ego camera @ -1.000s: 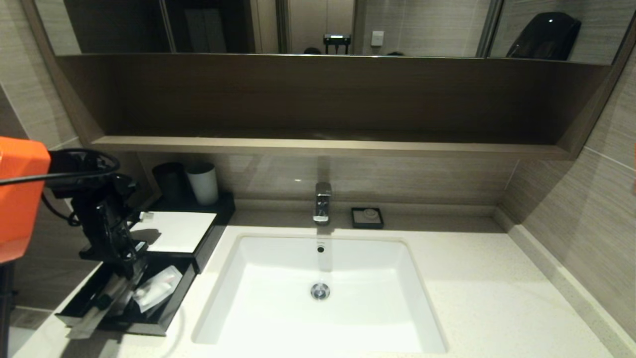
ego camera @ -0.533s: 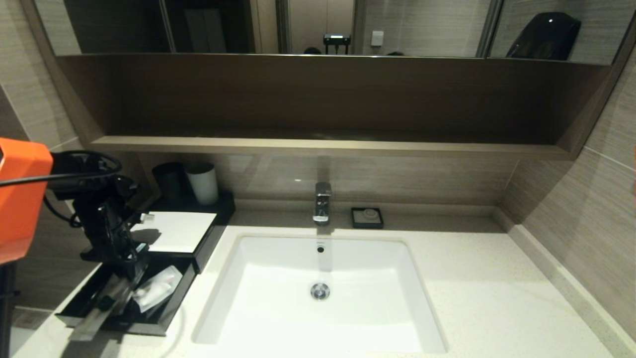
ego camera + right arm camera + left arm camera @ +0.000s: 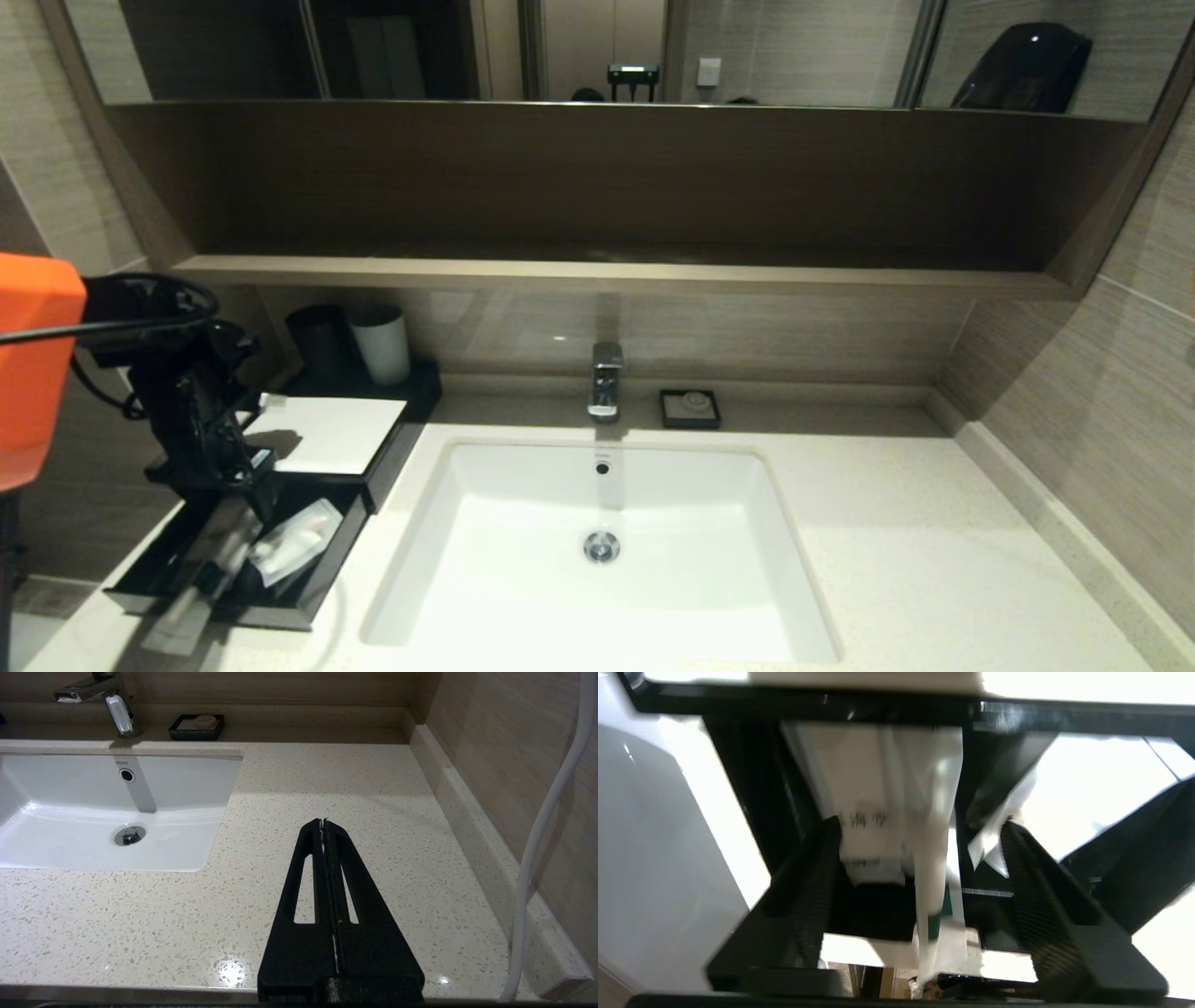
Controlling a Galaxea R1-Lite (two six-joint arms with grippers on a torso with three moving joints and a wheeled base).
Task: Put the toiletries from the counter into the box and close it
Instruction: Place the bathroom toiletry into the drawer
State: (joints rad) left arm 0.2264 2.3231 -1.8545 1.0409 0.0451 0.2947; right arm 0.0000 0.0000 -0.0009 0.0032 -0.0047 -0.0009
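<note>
Cream stone, black box, white basin

The counter (image 3: 355, 784) is cream with fine brown speckles; the sink (image 3: 597, 523) is plain white. The box (image 3: 327, 439) is black with a white top panel, its drawer (image 3: 308, 597) black at seven o'clock. One packet (image 3: 934, 858) is clear with a teal-green label. Cups: one black (image 3: 317, 341), one white (image 3: 381, 345). The shelf (image 3: 597, 271) is brown wood grain.
</note>
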